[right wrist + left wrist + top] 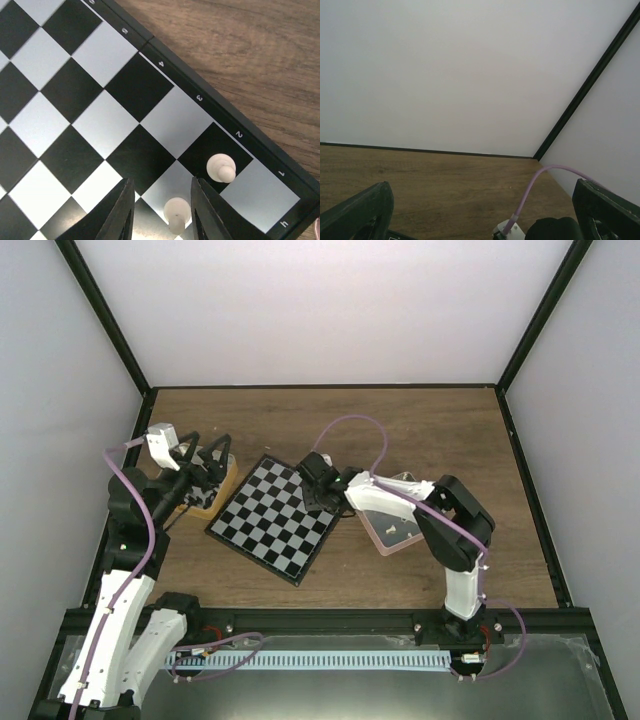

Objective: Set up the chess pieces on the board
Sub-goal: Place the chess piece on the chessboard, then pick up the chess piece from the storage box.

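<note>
Two cream pawns stand by the numbered edge of the board [75,125]: the edge pawn [221,167] beside the 2, the inner pawn [177,212] between the right gripper [161,202] jaws, which are narrowly parted and seem clear of it. A crooked lift could clip and topple it into its neighbour. The left gripper [482,210] jaws gape wide, empty.

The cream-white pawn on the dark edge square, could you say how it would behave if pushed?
The cream-white plastic pawn looks tiny, so probably light and stiff. Its tall shape on a small base suggests a sideways push could tip it. The glossy black-and-white chessboard may let it slide.
</note>
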Available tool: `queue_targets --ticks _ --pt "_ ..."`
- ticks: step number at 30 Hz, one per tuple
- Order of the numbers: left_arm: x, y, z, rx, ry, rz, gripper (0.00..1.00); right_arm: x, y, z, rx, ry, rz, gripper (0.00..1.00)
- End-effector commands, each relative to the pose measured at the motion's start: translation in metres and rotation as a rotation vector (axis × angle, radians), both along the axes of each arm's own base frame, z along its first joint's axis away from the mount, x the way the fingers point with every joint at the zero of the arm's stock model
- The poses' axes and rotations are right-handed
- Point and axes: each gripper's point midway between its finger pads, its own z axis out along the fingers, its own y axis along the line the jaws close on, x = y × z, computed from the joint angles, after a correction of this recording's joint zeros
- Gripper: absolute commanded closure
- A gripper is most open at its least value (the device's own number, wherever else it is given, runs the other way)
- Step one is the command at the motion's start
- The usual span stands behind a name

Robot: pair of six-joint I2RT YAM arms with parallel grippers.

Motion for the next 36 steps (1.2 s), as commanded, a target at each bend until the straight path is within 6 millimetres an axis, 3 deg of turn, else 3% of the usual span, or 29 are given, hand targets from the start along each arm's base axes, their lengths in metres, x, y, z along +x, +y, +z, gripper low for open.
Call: queue_targets --ticks 1,7,9,14,18,20,26,29,36 --pt "-0.003 -0.001 0.006 0.005 -0.036 -0.011 0.0 0.006 0.013 0.051 0.093 -0.073 -0.002 0.67" --pt "-0.005 -0.003 0.008 0.009 -0.047 -0.027 0.0 0.005 0.002 0.092 0.172 -0.152 -0.045 0.64" --pt "-0.005 -0.004 0.008 0.009 -0.049 -0.029 0.0 0.006 -0.013 0.104 0.178 -0.197 -0.092 0.62" --pt "-0.005 -0.004 0.008 0.008 -0.048 -0.032 0.0 0.009 -0.076 0.113 0.169 -0.253 -0.253 0.58" --pt "-0.005 -0.004 0.008 0.005 -0.048 -0.032 0.0 0.009 -0.125 0.095 0.167 -0.214 -0.367 0.57" --pt "-0.005 -0.004 0.008 0.005 -0.049 -0.033 0.0 0.005 -0.148 0.078 0.155 -0.17 -0.421 0.57" --pt "-0.005 -0.004 0.007 0.005 -0.046 -0.031 0.0 -0.004 -0.195 0.036 0.137 -0.073 -0.556 0.58" --pt "-0.004 -0.004 0.007 0.003 -0.044 -0.032 0.0 -0.006 -0.202 0.022 0.132 -0.037 -0.574 0.61" --pt "-0.005 -0.004 0.008 0.003 -0.047 -0.032 0.0 -0.006 -0.193 0.001 0.128 0.038 -0.563 0.67"
